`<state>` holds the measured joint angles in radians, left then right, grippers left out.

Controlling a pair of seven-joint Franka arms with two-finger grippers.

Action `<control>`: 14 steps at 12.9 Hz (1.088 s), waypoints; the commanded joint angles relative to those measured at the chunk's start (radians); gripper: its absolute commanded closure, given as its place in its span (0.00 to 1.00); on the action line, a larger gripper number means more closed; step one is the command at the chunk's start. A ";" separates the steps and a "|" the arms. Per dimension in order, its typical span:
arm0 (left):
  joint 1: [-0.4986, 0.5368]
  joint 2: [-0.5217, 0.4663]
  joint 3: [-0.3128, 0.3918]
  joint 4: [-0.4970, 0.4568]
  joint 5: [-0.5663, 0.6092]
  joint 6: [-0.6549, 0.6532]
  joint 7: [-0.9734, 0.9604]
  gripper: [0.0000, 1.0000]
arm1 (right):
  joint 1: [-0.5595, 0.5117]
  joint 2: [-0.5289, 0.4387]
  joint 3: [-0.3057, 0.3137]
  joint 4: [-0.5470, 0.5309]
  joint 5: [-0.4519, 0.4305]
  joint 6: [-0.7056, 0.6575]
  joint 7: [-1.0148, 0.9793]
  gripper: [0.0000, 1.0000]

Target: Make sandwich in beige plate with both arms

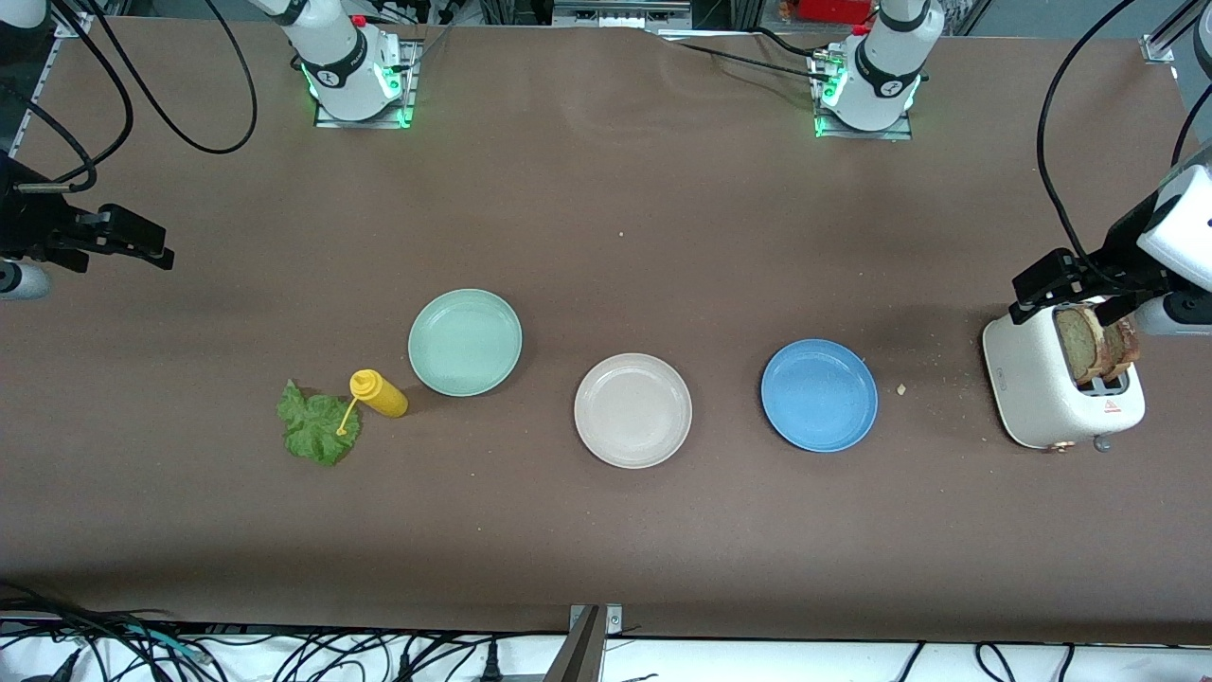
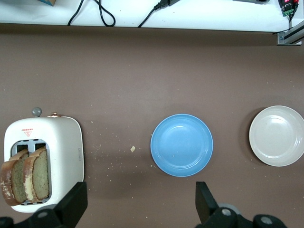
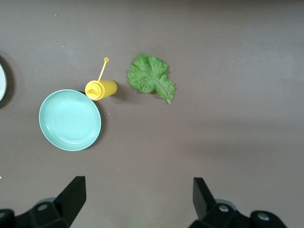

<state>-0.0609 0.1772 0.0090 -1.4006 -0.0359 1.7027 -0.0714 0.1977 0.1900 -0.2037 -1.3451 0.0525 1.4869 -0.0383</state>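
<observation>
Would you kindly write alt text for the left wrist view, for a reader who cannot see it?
The left hand, open, hangs over a brown table. Below it a white toaster holds two bread slices. A blue plate and a beige plate, both empty, lie beside it.

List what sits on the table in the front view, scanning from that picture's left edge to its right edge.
Ruffled green lettuce leaf → yellow squeeze bottle lying on its side → round mint-green plate → round beige plate → round blue plate → white toaster holding two browned bread slices.
</observation>
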 commanded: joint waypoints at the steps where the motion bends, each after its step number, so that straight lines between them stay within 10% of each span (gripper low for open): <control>1: 0.004 -0.001 -0.003 0.011 0.021 -0.008 0.015 0.00 | 0.003 0.000 0.001 -0.011 -0.029 0.006 -0.005 0.00; 14: 0.006 -0.001 -0.003 0.011 -0.004 -0.008 0.015 0.00 | 0.005 -0.004 0.001 -0.048 -0.014 -0.065 -0.006 0.00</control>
<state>-0.0600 0.1772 0.0092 -1.4006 -0.0362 1.7027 -0.0714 0.2004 0.2047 -0.2023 -1.3786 0.0408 1.4448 -0.0383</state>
